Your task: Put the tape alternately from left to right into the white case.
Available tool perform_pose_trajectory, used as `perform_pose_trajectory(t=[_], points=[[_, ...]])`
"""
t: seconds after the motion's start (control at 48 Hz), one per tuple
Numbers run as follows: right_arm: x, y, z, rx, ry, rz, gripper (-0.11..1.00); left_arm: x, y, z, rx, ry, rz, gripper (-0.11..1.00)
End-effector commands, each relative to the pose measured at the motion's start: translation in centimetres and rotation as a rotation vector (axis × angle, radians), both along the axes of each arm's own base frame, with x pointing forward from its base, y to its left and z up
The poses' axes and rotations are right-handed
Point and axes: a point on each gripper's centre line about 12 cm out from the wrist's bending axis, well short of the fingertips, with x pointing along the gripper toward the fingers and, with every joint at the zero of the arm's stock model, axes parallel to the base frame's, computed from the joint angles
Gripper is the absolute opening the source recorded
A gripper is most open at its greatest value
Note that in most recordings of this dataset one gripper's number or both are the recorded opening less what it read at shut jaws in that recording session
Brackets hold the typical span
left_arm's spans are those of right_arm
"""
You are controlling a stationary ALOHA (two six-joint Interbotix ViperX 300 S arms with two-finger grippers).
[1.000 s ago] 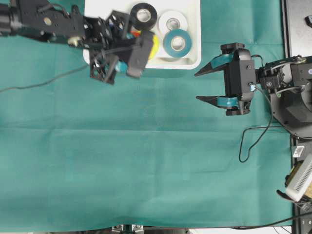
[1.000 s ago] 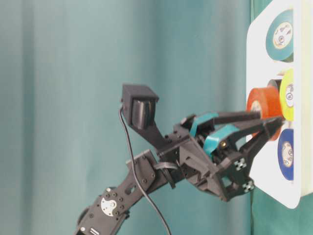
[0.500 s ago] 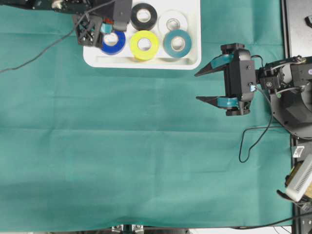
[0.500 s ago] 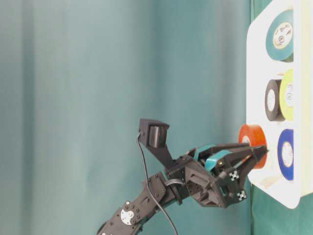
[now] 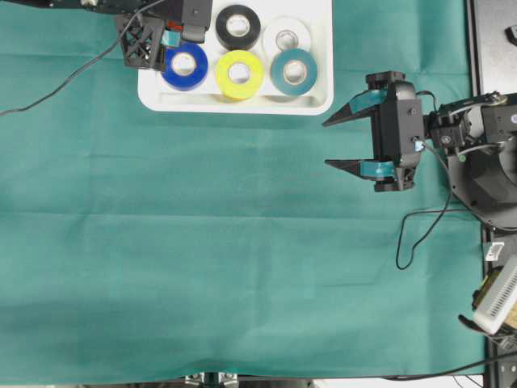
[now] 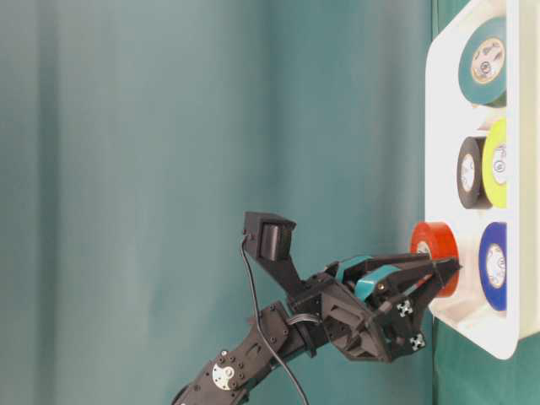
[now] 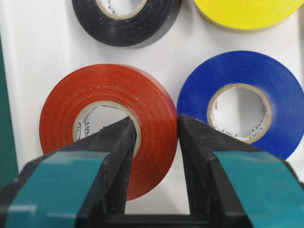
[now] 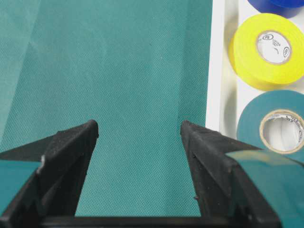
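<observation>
Left gripper (image 7: 154, 137) carried red roll (image 7: 109, 126) over; seemingly still pinching it.

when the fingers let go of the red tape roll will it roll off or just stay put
The red tape roll seems to lie flat in the white case, so it probably stays. Its glossy surface may slide slightly. The left gripper pinches only its wall, suggesting it is stiff and light.

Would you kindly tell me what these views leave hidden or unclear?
- Red roll: overhead, almost wholly covered by the left gripper.
- Whether that roll rests on the white case floor: unclear in every view.
- White roll: absent from table-level and wrist views.
- Core print: too small.
</observation>
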Motion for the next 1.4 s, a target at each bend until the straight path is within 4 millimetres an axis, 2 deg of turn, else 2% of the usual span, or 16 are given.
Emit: perform_pose_trajectory(t=[0.0,0.083,0.188,0.208,0.396,0.542,0.98,1.376], points=[[0.3,0.1,0.6,0.004,-0.026,0.003,0.74,0.2,0.2,2.1,0.027,-0.054,0.002,0.01],[0.3,0.1,0.6,0.004,-0.025,0.003,0.74,0.1,0.2,2.0,0.025,-0.051,0.002,0.15],[0.3,0.1,0.6,0.003,-0.023,0.003,0.74,0.1,0.2,2.0,0.026,-0.049,0.001,0.4],[0.3,0.1,0.7,0.003,-0.028,0.004,0.74,0.1,0.2,2.0,0.026,-0.049,0.001,0.41],[0.3,0.1,0.6,0.003,-0.023,0.003,0.74,-0.2,-0.2,2.3,0.026,-0.054,-0.003,0.37],[0.3,0.1,0.6,0.003,-0.025,0.004,0.74,-0.7,-1.6,3.1,0.028,-0.065,-0.026,0.37],[0.3,0.1,0.7,0.003,-0.026,0.004,0.74,-2.4,-9.8,3.7,0.018,-0.065,-0.207,0.37],[0.0,0.1,0.9,0.001,-0.038,0.005,0.74,-2.6,-15.1,3.2,0.021,-0.13,-0.337,0.37]])
